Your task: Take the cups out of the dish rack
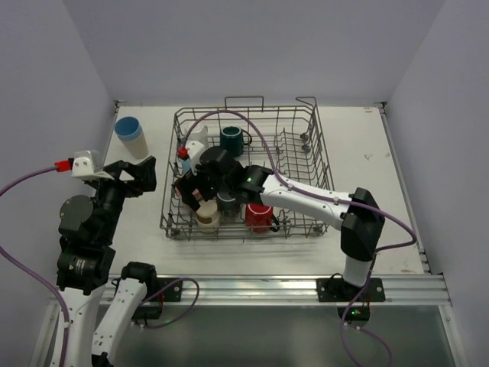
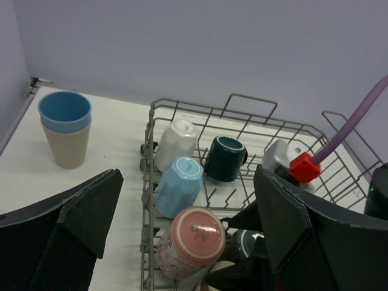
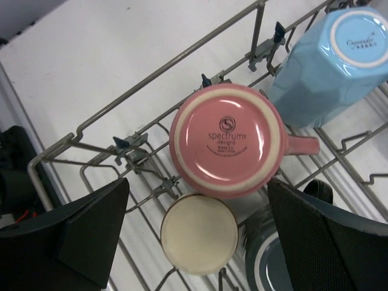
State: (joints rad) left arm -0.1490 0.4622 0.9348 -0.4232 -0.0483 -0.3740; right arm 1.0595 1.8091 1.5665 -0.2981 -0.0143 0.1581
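Note:
The grey wire dish rack (image 1: 318,164) sits mid-table with several cups upside down in it: white (image 2: 176,142), light blue (image 2: 180,185), dark teal (image 2: 224,157), pink (image 3: 227,140), cream (image 3: 199,233), dark grey (image 3: 273,260) and red (image 1: 258,216). A blue cup (image 2: 65,110) is nested in a beige one (image 2: 66,148) on the table left of the rack. My left gripper (image 2: 188,182) hovers open and empty over the table by the rack's left side. My right gripper (image 3: 199,185) is open over the rack, its fingers above the cups, reaching toward the pink mug.
Walls close the table at the back and both sides. The right arm's purple cable (image 1: 252,130) arcs over the rack. The rack's loop handles (image 1: 244,101) rise at its far edge. A bare strip of table (image 1: 359,145) lies right of the rack.

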